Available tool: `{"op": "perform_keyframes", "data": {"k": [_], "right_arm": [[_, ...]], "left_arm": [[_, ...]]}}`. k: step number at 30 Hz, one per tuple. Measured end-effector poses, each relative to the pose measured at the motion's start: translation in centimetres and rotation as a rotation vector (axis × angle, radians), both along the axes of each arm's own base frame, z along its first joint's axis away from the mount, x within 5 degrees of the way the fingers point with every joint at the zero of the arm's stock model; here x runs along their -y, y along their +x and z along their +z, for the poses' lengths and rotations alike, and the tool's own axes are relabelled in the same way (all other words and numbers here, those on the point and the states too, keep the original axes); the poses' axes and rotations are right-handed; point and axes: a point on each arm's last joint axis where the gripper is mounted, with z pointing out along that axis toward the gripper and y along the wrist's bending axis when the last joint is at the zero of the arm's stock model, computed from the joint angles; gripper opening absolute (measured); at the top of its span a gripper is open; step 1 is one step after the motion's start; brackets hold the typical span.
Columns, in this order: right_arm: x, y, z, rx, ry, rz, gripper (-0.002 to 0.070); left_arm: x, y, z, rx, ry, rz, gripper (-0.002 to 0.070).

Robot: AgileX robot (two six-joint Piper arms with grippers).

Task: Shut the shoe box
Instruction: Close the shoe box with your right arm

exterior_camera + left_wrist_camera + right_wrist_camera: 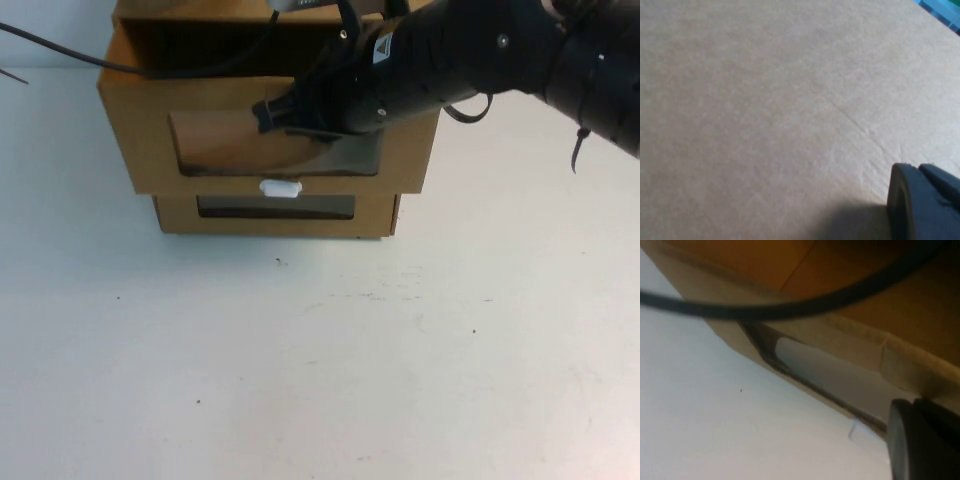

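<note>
The shoe box point(150, 130) sits at the table's point(320, 380) far edge, its drawer front with the clear window point(230, 145) pulled out past the lower box point(275, 212); a white tab point(281, 187) lies between the two windows. Left gripper point(922, 205) hovers close over plain cardboard; grip unclear. Right gripper point(275, 115) reaches from the right against the drawer front; grip unclear. The near tabletop lies open.
</note>
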Motion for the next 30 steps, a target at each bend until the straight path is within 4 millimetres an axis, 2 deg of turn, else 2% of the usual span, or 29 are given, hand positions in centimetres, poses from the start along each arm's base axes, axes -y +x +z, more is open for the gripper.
{"op": "perform_keyframes", "data": {"k": [10,20,30], "right_arm": [[0.7,4.5,-0.4,-0.032,0.093,-0.022,-0.0011],[1.6,7.9,-0.8,-0.056,0.236,-0.009,-0.0011],[1.3,9.4,-1.6,-0.055,0.25,-0.015,-0.0012]], "left_arm": [[0.0,-0.1,0.0,-0.004,0.0,-0.005,-0.0005],[0.0,-0.1,0.0,-0.006,-0.002,-0.004,-0.0005],[0.0,-0.1,0.1,-0.012,-0.005,-0.005,-0.0005]]}}
